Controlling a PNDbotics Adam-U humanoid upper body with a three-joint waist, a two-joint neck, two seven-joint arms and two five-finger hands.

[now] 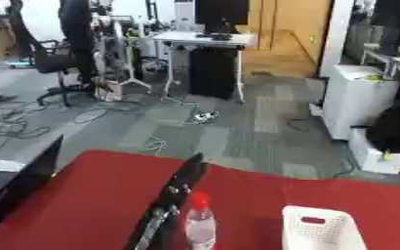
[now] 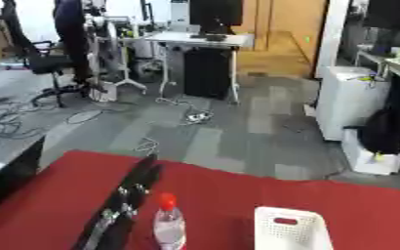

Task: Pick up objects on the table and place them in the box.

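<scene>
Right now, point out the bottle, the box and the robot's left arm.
water bottle (image 1: 200, 225): left eye view, on its clear body below the red cap.
white box (image 1: 319, 229): left eye view, on its near wall under the handle slot.
left arm (image 1: 173, 197): left eye view, on the black forearm.

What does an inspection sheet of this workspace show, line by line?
Surface: red table, mostly bare.
Job's things: clear bottle with red cap, upright; white box with perforated walls and a handle slot, standing apart on the bottle's right.
Clutter: black object at the table's left edge.
Hands: left hand extended over the table, just left of the bottle, fingers straight; right hand not seen.
Cables: loose cables and a power strip on the floor.
Surroundings: office chair, white desk, white cabinet.
</scene>
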